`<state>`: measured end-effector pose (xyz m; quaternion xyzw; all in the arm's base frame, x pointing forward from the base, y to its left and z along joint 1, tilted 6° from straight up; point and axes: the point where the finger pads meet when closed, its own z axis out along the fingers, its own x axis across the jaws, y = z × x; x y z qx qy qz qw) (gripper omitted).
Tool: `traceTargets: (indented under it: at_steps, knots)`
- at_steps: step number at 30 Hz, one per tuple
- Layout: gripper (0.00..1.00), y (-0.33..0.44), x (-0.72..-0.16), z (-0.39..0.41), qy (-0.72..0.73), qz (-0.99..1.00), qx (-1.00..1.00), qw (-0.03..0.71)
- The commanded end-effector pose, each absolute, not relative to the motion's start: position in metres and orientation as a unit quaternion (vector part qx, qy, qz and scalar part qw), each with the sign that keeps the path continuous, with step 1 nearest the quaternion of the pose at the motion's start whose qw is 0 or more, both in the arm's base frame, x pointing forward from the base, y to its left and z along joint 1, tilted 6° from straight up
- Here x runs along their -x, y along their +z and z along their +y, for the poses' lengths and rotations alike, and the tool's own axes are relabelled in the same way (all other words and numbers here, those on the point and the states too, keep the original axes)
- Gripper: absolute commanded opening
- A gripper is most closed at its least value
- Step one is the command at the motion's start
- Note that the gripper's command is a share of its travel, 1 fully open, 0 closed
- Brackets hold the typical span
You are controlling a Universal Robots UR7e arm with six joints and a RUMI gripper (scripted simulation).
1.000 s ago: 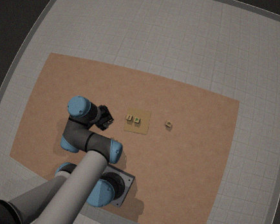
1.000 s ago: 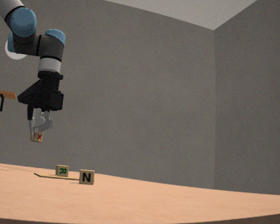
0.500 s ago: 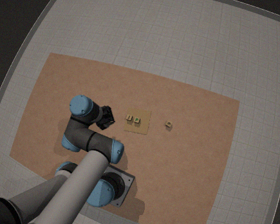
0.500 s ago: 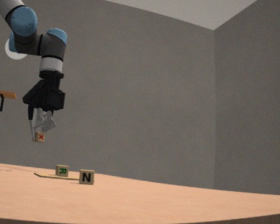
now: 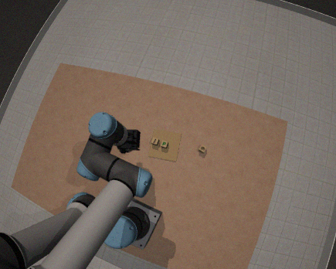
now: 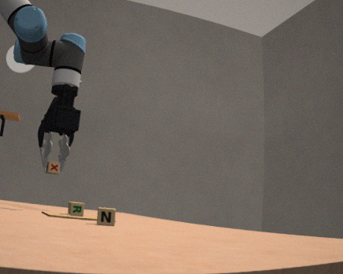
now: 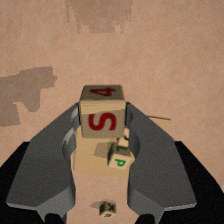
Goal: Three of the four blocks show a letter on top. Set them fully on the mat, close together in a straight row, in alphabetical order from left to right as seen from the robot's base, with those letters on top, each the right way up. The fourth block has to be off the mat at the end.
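Observation:
My gripper (image 6: 54,167) (image 7: 103,104) is shut on a wooden block (image 6: 53,168) (image 7: 102,122) and holds it in the air, left of the mat in the top view. It shows a red S and a red 4 in the wrist view, a red X in the exterior view. On the tan mat (image 5: 170,154) (image 6: 56,215) (image 7: 91,165) stand a block with a green P on top (image 5: 164,144) (image 6: 76,209) (image 7: 120,160) and, at its left with a small gap, a block with a dark letter (image 5: 154,141) (image 7: 126,136), unclear. Another block (image 5: 202,148) (image 6: 106,216) (image 7: 107,209) is off the mat, right, with a dark ring-like mark on top.
The robot base (image 5: 143,224) stands at the near edge of the brown table top (image 5: 228,166). The arm reaches over the left part of the table. Shadows of the arm lie on the table top.

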<state>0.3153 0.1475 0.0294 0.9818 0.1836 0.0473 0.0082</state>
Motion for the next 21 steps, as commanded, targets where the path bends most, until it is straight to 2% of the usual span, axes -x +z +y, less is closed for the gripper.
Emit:
traceTargets:
  at_steps: [1, 21]
  knots:
    - [0.09, 0.030, -0.321, 0.144, 0.048, 0.116, -0.992, 0.007]
    - [0.09, 0.033, -0.345, 0.122, 0.047, -0.177, -0.983, -0.007]
